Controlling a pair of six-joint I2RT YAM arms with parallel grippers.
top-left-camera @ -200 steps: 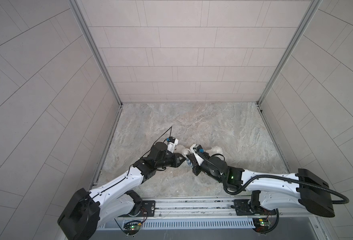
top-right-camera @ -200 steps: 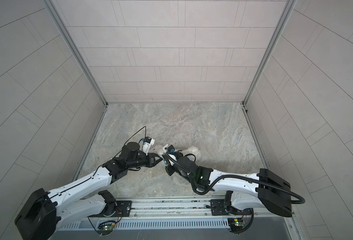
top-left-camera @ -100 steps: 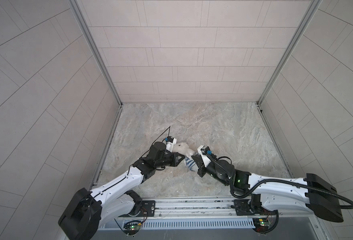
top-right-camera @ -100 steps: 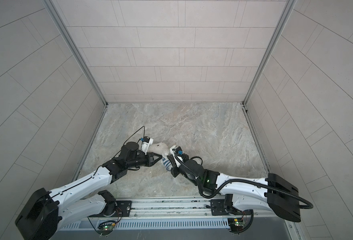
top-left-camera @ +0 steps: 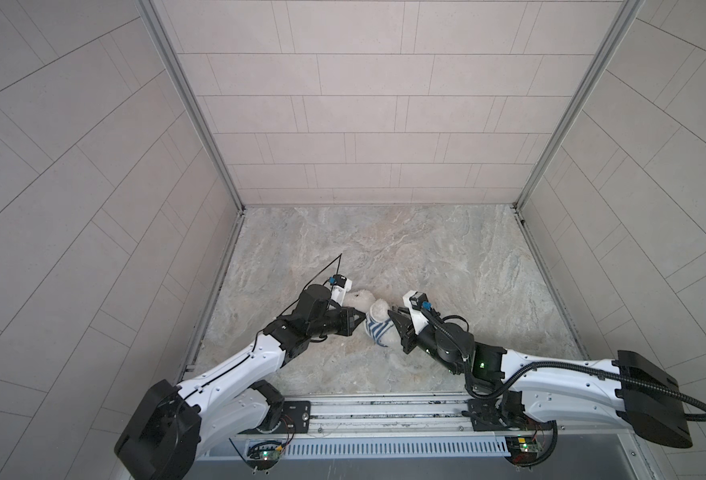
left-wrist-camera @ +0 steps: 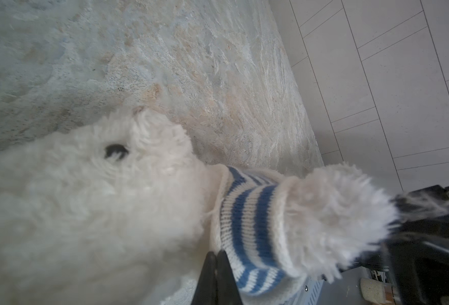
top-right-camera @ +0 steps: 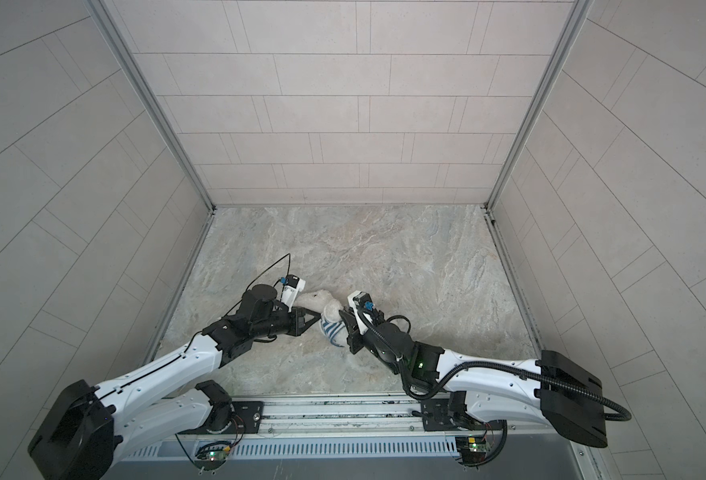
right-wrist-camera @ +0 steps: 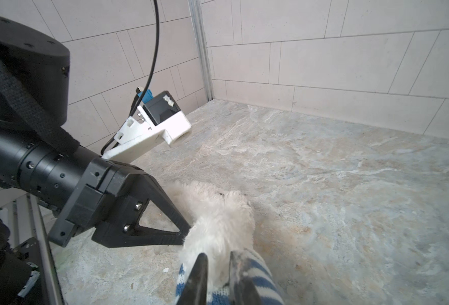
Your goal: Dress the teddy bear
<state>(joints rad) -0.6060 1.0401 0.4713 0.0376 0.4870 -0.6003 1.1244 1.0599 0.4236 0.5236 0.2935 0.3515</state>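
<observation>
On table (top-left-camera: 426, 257), front-centre, teddy bear (top-left-camera: 359, 300) lies w/ striped shirt (left-wrist-camera: 247, 224) partly on, paw (left-wrist-camera: 331, 219) thru sleeve; left pincer (left-wrist-camera: 215, 264) pressed together at collar, hold unclear; right pincer (right-wrist-camera: 217, 254) slightly spread round paw. Best now: steady collar, ease shirt down body, avoid snagging fur

The teddy bear (top-left-camera: 359, 300) lies on the table (top-left-camera: 426, 257), close to the front edge and left of centre. The shirt (top-left-camera: 375, 329) sits around the bear's body, on the side nearer the front rail (top-left-camera: 384, 411). The bear's head lies behind the shirt, toward the back wall (top-left-camera: 363, 124). The left gripper (top-left-camera: 360, 321) stands at the bear's left, tips touching the bear at the shirt's edge. The right gripper (top-left-camera: 393, 322) stands at the bear's right, against the shirt, with part of the bear between its fingers (right-wrist-camera: 199, 266). Both grippers face each other across the bear.
</observation>
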